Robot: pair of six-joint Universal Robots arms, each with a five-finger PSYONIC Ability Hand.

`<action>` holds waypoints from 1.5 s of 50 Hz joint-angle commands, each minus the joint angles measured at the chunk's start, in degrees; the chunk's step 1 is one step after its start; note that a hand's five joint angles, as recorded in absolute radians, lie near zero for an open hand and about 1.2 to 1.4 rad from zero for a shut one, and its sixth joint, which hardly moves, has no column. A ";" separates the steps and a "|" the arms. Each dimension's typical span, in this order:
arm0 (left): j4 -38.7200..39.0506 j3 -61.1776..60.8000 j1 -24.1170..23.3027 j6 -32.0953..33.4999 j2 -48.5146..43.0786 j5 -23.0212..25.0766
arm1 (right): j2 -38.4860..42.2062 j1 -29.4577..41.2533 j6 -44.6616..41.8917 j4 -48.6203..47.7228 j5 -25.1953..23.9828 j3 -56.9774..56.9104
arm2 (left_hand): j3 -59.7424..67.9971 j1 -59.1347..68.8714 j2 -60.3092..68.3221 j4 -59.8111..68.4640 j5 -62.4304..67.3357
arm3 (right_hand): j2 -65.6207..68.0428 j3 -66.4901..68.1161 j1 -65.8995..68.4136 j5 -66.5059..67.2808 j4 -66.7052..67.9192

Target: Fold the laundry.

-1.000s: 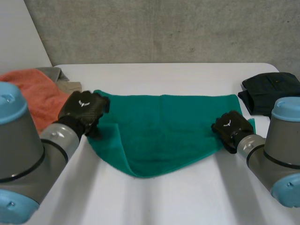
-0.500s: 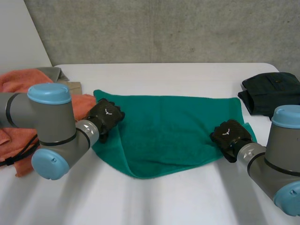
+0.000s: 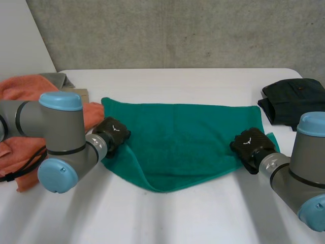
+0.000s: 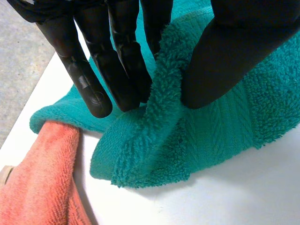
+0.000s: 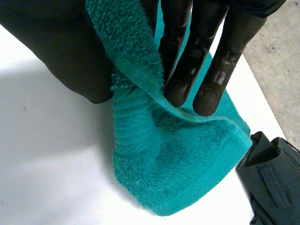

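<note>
A green towel (image 3: pixel 183 140) lies spread across the middle of the white table (image 3: pixel 177 81), its near edge sagging into a fold. My left hand (image 3: pixel 112 133) is at the towel's near left corner. In the left wrist view the fingers (image 4: pixel 117 61) and thumb (image 4: pixel 220 61) pinch a ridge of green towel (image 4: pixel 164 93) between them. My right hand (image 3: pixel 250 144) is at the towel's near right corner. In the right wrist view its thumb (image 5: pixel 61 51) and fingers (image 5: pixel 201 56) pinch the towel's edge (image 5: pixel 131 51), and the corner (image 5: pixel 187 164) hangs below.
An orange towel (image 3: pixel 30 96) lies heaped at the table's left, close to my left arm, with a beige cloth (image 3: pixel 76 92) behind it. A folded dark garment (image 3: pixel 294 99) sits at the right edge. A concrete wall (image 3: pixel 177 30) rises behind the table.
My left arm swung in and lowered its hand onto the towel's near left corner, and the fingers closed on the cloth. The right hand kept its pinch and barely moved.
</note>
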 commanded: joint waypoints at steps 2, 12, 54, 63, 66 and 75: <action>0.23 -3.32 -0.12 -2.30 8.58 -2.13 | -1.74 -1.88 0.52 4.06 0.11 -0.91 | 12.81 14.33 12.05 12.03 14.28 | -21.90 -22.33 -15.02 -20.46 -22.58; 1.64 -9.83 3.75 -10.65 17.20 -2.04 | -3.07 -13.39 12.82 10.76 -9.11 -5.48 | 12.81 14.33 12.05 12.03 14.28 | -30.22 -30.64 -23.34 -28.78 -30.89; -6.36 -40.42 9.20 -16.81 44.28 2.17 | -15.99 -36.61 -21.11 40.83 -16.59 1.46 | 12.81 14.33 12.05 12.03 14.28 | 12.45 12.02 19.33 13.89 11.77; 7.86 -32.62 8.58 -21.09 31.99 1.47 | -6.59 -26.77 -9.95 29.67 -11.33 -4.94 | 12.81 14.33 12.05 12.03 14.28 | 12.45 12.02 19.33 13.89 11.77; 10.86 -30.15 8.49 -23.13 29.00 0.95 | -4.39 -23.87 -8.01 25.46 -9.04 -8.10 | 12.81 14.33 12.05 12.03 14.28 | 12.45 12.02 19.33 13.89 11.77; 15.35 -19.86 7.88 -24.63 14.93 -8.63 | 5.01 -18.94 -5.19 15.86 -6.31 -16.98 | 12.81 14.33 12.05 12.03 14.28 | 12.45 12.02 19.33 13.89 11.77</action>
